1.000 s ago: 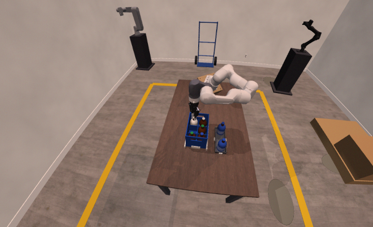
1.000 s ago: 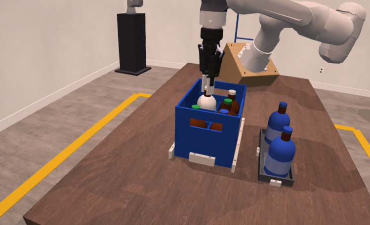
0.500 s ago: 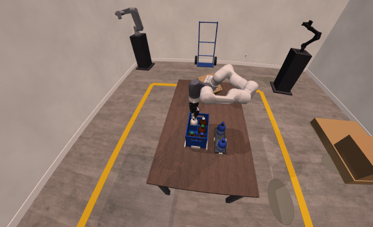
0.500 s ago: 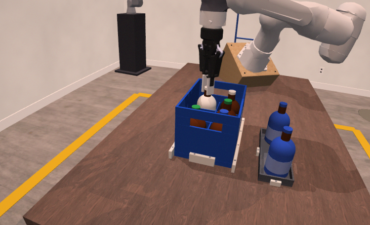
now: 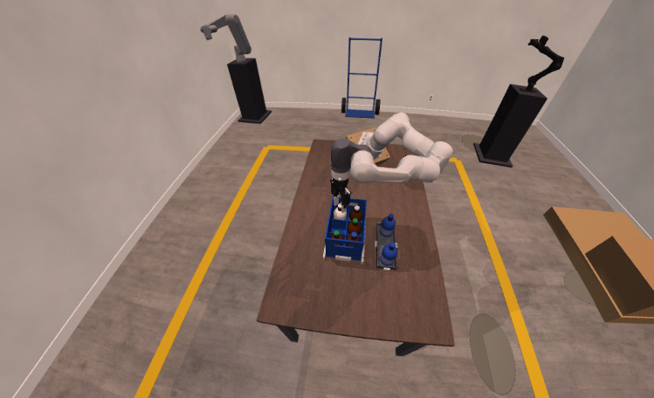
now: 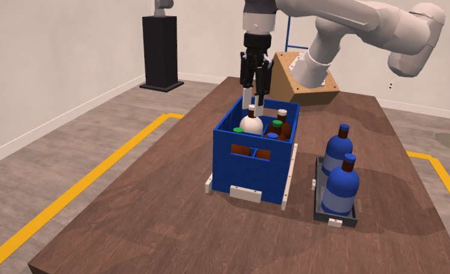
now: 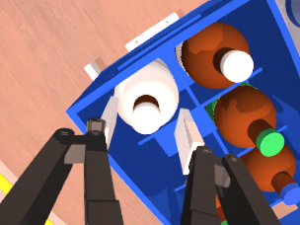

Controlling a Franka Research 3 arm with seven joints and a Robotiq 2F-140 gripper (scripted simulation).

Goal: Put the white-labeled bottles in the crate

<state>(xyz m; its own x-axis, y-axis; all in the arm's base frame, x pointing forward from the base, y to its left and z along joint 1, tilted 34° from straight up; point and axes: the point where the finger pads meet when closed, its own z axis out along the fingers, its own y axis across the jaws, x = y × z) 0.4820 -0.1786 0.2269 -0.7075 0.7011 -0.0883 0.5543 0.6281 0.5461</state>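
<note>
A white bottle (image 5: 340, 214) (image 6: 250, 126) (image 7: 165, 89) with a brown neck and white cap stands upright in a far-left corner cell of the blue crate (image 5: 344, 251) (image 6: 247, 176). My gripper (image 5: 340, 203) (image 6: 253, 102) (image 7: 147, 115) is open, with its fingers on either side of the cap and gaps showing on both sides. The cell beside the white bottle, on its near side, looks empty. Two blue bottles with pale labels, the far one (image 5: 388, 225) (image 6: 339, 149) and the near one (image 5: 389, 253) (image 6: 342, 183), stand upright on the dark tray (image 5: 380, 247) (image 6: 351, 222).
The crate also holds a brown bottle (image 7: 214, 54) with a white cap, brown bottles with green caps and one with a blue cap (image 6: 272, 136). White stops (image 6: 245, 193) sit around the crate's base. The robot base is mounted on a wooden block (image 6: 315, 98) behind the crate.
</note>
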